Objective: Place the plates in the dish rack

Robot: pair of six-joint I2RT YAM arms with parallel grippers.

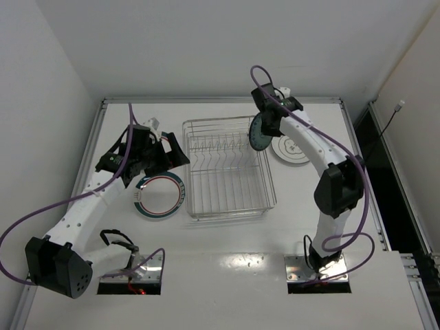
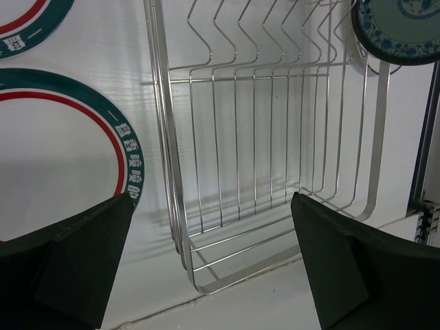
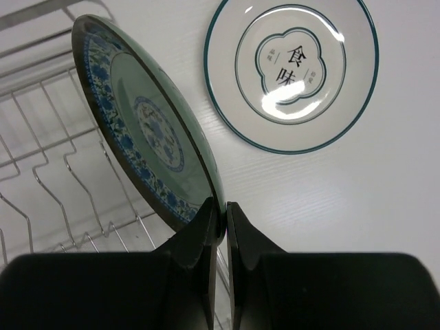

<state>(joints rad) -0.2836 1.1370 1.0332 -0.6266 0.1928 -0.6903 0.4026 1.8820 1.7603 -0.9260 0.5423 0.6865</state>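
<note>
The dish rack [image 1: 227,168] stands mid-table and holds no plates. My right gripper [image 1: 265,130] is shut on the rim of the small dark teal patterned plate [image 1: 259,135] and holds it on edge over the rack's far right corner. The right wrist view shows the fingers [image 3: 206,230] pinching the plate [image 3: 144,130] above the rack's tines [image 3: 48,172]. The white plate with black centre marks [image 1: 291,148] lies flat right of the rack. My left gripper [image 1: 167,159] is open and empty, left of the rack. One rim-band plate [image 1: 159,196] lies near it. The left wrist view shows two rim-band plates [image 2: 62,151] [image 2: 27,20].
The table's raised edges run along the left, far and right sides. The rack's near left corner [image 2: 199,275] lies between my left fingers in the left wrist view. A purple cable runs along each arm.
</note>
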